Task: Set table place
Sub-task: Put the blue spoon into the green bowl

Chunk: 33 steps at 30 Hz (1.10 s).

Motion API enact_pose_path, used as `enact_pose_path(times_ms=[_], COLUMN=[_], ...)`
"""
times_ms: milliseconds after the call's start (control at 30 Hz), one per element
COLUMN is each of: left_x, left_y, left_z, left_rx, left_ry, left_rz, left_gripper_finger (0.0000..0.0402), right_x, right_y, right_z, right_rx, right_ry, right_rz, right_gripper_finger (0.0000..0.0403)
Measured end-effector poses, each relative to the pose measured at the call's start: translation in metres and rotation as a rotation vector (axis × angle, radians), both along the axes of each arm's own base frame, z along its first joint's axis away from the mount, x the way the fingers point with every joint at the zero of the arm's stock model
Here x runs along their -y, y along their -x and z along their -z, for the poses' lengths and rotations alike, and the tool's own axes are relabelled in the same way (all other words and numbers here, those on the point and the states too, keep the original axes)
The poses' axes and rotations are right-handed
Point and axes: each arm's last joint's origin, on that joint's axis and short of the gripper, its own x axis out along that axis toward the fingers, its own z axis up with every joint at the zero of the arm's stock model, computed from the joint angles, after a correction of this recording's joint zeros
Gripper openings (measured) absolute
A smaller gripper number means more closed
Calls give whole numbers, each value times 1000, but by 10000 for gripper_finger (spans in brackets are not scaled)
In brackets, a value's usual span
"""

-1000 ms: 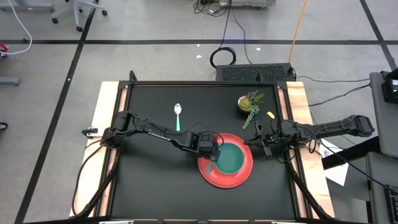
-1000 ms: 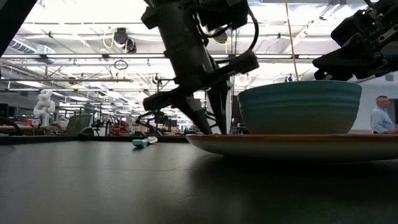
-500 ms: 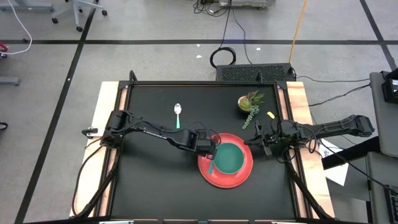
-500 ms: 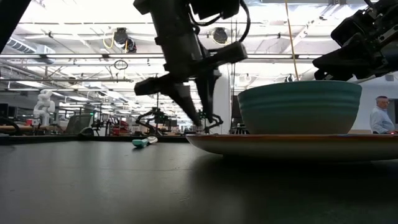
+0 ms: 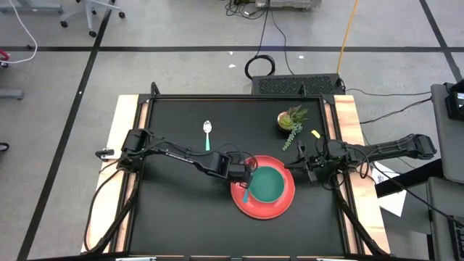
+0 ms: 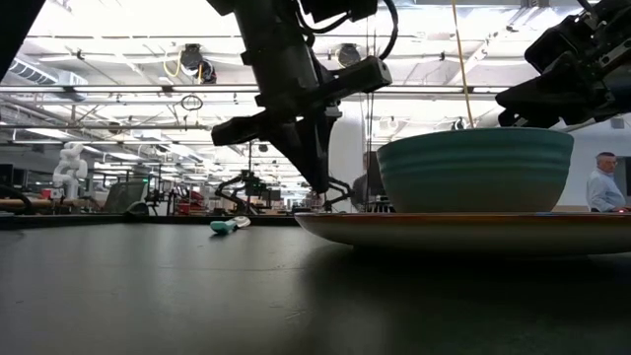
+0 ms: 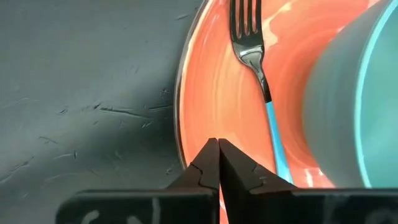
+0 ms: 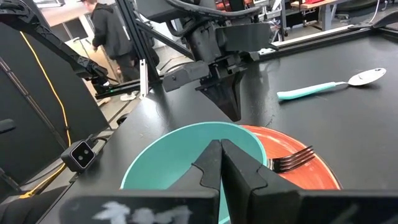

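Note:
The red plate (image 5: pixel 279 206) lies on the black table (image 5: pixel 174 210) with the teal bowl (image 5: pixel 268 183) standing on it. The teal-handled fork (image 7: pixel 264 87) lies flat on the plate's left part, between the rim and the bowl. The teal-handled spoon (image 5: pixel 207 134) lies on the table farther back. My left gripper (image 7: pixel 218 146) is shut and empty, pointing down just above the plate's left rim (image 6: pixel 320 185). My right gripper (image 8: pixel 221 149) is shut and empty, off the plate's right side (image 5: pixel 299 167) and higher than the bowl.
A small green potted plant (image 5: pixel 292 119) stands at the far right of the table, behind my right gripper. The table's near and left parts are bare black top. People show in the room beyond the table (image 6: pixel 603 187).
My left gripper has shut its fingers and risen a little above the plate's left rim. The fork stays lying on the plate. My right arm has kept still.

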Motion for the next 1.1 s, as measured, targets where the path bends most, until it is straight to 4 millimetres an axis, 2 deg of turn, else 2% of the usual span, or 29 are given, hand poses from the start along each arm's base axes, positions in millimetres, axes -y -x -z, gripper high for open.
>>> enact_pose_path(times_ms=[833,1100], left_x=[3,6], left_y=[0,-9], left_z=[0,-10], left_rx=[-1,101], left_ry=[-4,-151], left_rz=[28,257], left_gripper_finger=[1,1], right_x=[0,0], right_y=[0,0], right_z=[0,0], right_rx=[-1,-2], right_ry=[-10,-10], right_rz=[2,1], right_gripper_finger=[0,0])
